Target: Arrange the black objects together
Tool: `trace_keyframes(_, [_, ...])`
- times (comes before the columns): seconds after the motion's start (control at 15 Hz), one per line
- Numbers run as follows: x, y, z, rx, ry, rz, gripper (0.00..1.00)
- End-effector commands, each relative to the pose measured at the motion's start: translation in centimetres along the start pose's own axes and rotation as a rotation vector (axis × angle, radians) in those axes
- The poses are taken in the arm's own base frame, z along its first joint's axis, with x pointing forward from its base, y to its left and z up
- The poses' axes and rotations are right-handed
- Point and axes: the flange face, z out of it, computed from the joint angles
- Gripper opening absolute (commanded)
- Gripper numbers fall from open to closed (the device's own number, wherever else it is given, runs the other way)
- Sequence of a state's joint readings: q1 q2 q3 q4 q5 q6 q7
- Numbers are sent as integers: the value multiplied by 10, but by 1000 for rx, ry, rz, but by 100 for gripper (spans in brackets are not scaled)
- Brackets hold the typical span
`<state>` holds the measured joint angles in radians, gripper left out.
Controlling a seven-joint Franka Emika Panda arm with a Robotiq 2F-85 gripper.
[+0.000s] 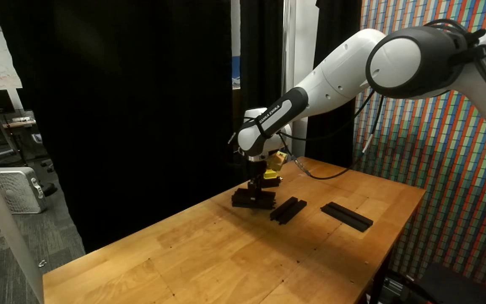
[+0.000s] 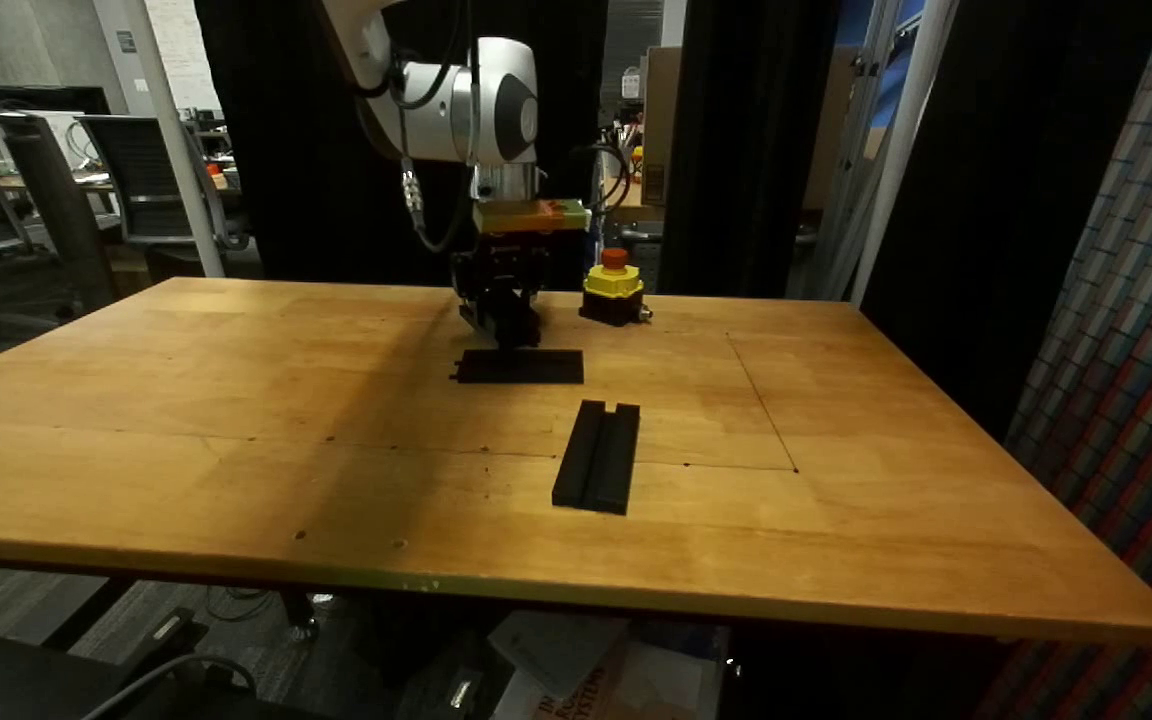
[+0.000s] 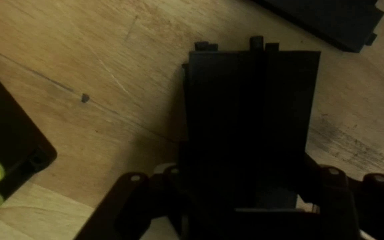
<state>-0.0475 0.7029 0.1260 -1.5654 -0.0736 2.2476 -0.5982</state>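
I'm seeing the gripper (image 3: 244, 173) clamped on a black slab (image 3: 287, 100) low at the table (image 1: 209, 261), near 1 grooved slab (image 1: 292, 212) and well apart from the far slab (image 1: 348, 217), so gathering is seemingly happening, the next move probably calling for squaring up before release.

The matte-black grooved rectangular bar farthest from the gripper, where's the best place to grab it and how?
Probably at the middle of that matte-black grooved rectangular bar, from straight above, pinching its two long sides: it lies flat, its width is the shorter span, and wooden tabletop shows along both.
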Motion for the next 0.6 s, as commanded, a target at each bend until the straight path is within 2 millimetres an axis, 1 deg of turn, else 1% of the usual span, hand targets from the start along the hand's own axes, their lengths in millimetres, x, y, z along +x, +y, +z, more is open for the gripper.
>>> trace_keyframes(0.0, [-1,-1,1,7,24,-66,45])
trace_keyframes(0.4, [0,-3,2,10,21,-85,45])
trace_keyframes(0.47, [-1,-3,2,10,18,-82,93])
trace_keyframes(0.53, [-1,-3,2,12,18,-83,94])
